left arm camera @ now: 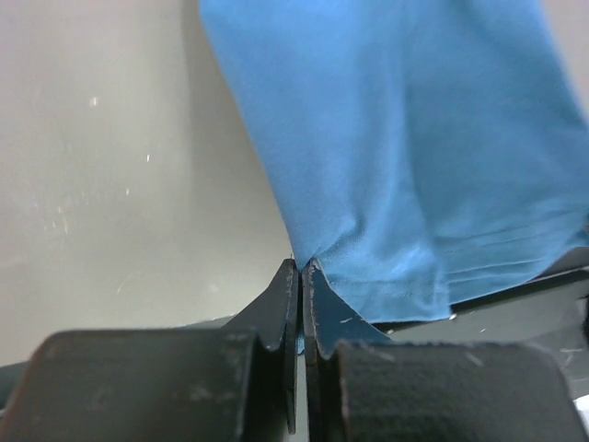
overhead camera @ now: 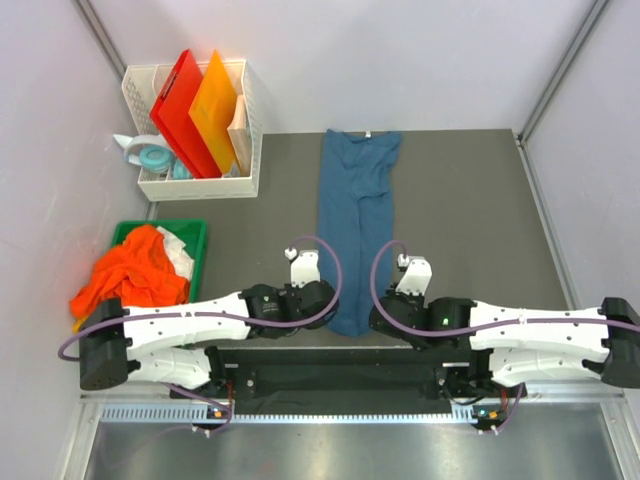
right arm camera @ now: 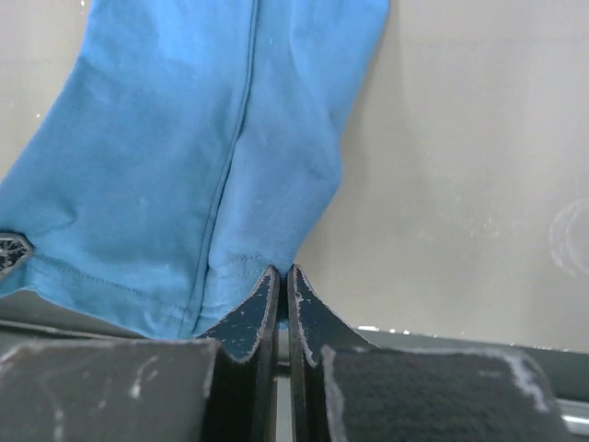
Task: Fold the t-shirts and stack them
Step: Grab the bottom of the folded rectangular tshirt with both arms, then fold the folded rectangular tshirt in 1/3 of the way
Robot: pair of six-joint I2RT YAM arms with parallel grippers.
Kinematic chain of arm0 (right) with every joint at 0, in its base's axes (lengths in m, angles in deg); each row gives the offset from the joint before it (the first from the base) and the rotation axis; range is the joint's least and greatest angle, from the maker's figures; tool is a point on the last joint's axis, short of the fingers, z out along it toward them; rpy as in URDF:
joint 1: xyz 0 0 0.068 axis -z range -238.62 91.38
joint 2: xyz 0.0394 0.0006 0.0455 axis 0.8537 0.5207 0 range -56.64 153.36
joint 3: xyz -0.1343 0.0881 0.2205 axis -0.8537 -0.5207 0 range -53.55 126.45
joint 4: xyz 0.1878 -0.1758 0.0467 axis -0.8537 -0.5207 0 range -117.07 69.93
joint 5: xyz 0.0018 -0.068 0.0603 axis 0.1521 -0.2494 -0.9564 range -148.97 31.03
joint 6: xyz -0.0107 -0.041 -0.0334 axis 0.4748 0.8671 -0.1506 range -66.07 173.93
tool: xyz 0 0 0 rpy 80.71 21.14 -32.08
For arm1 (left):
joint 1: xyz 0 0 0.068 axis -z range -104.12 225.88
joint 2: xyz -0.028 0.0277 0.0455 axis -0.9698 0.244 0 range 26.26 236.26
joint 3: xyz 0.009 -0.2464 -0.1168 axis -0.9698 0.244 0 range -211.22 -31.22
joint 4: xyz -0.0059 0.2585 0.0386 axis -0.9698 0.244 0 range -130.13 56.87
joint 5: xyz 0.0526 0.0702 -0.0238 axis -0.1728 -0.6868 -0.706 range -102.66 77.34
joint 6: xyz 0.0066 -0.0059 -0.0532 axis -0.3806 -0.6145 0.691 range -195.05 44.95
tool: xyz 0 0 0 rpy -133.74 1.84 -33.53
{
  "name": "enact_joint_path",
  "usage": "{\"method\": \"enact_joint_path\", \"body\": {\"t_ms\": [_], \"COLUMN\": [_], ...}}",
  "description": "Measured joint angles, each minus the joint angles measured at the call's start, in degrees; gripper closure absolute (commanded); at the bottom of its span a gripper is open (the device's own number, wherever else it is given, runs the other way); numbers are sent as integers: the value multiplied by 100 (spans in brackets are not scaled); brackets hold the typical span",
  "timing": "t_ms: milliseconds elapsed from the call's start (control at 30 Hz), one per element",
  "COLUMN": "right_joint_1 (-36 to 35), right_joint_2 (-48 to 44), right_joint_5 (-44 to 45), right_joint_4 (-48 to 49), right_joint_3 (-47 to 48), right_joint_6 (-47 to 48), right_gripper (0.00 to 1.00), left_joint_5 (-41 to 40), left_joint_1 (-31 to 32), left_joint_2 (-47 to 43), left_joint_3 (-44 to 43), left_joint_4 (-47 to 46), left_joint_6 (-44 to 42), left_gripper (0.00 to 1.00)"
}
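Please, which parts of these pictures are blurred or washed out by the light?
Top external view: sharp and evenly lit; the table looks dark grey. Left wrist view: the blue t-shirt is soft, the table washed pale. Right wrist view: sharper, the shirt's seam shows clearly.

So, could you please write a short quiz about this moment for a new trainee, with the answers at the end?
1. True or false: the left gripper and the right gripper stand open.
2. The blue t-shirt is pinched at: A, its collar; B, its near hem; C, one sleeve.
3. Fill in: the orange t-shirt lies heaped in the ____ bin.

Key: 1 false, both are shut on the fabric. 2 B. 3 green.
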State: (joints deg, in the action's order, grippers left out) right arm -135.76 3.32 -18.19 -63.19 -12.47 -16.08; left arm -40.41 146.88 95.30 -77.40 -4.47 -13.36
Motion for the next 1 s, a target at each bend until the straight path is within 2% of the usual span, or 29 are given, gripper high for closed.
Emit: {"method": "enact_joint_path", "body": {"t_ms": [233,433,600,733,833,1000], "right_joint_1": [221,1405,2444,3067,3436,3978], "right_joint_2": [168,118,221,680,1143,1928], "right_joint_5": [205,90,-221,-623,-831,-1082], "right_joint_4": [-74,232,739,1285,1631,1908], "right_joint_3": [125,232,367,682,984,1602], "right_joint_6": [382,1198,2026,2651,3036,3552], "right_gripper": [100,100,100,100,100,100], "left_joint_5": [-413,-691,-614,-343,-131,107], "left_joint_1": [0,-199,-949,-1698,-2256,-2785], "left_joint_2": [247,424,739,940,1325,2155], "left_joint_3": [-393,-772,-957,-1137,-1569,-2380], "left_joint_4": [131,129,-177,-498,-713,-907], "left_joint_6": [-234,-603,-1069,-1443,-1773,-2238], "left_gripper": [100,100,100,100,100,100]}}
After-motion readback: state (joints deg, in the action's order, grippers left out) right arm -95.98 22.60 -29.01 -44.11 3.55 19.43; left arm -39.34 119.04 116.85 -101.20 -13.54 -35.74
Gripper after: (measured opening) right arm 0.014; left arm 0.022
